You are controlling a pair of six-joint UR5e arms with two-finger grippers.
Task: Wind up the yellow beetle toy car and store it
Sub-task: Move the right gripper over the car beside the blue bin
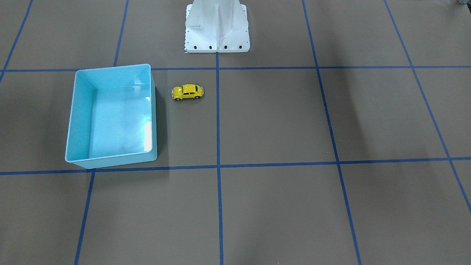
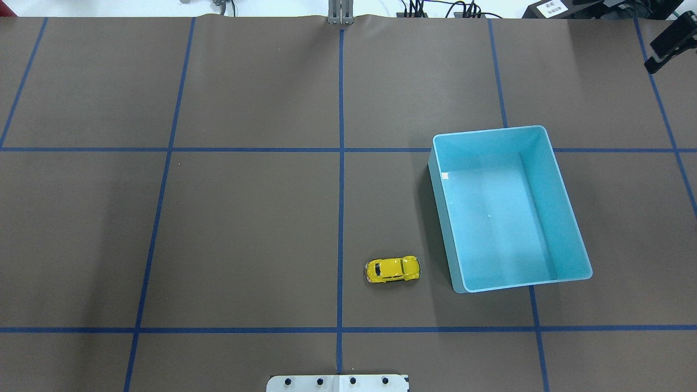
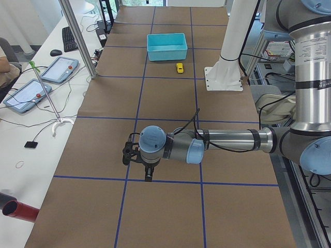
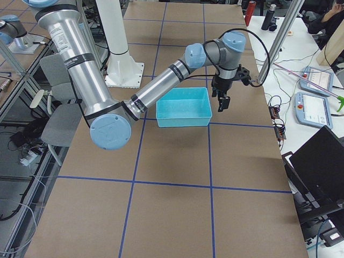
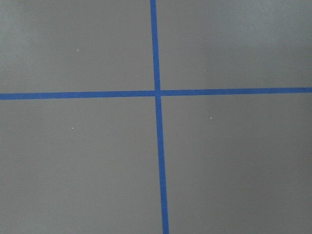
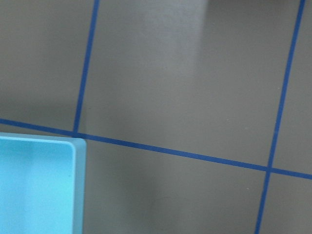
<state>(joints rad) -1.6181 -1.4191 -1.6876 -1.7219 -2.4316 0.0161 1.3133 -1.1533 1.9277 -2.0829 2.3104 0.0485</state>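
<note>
The yellow beetle toy car (image 1: 187, 92) stands on its wheels on the brown mat, just beside the light blue bin (image 1: 79, 121). It also shows in the overhead view (image 2: 392, 269) and, small, in the exterior left view (image 3: 179, 67). The bin (image 2: 566, 218) is empty. My left gripper (image 3: 147, 173) hangs well above the mat far from the car, seen only from the side. My right gripper (image 4: 221, 102) hangs past the bin's (image 4: 184, 107) far corner. The right gripper is open; I cannot tell whether the left one is open or shut. The right wrist view shows a bin corner (image 6: 39, 185).
The white robot pedestal (image 1: 217, 27) stands on the mat near the car. Blue tape lines (image 5: 157, 92) cross the mat. Tablets and cables (image 3: 51, 72) lie on a side table beyond the mat's edge. A dark object (image 2: 670, 41) sits at the far right corner.
</note>
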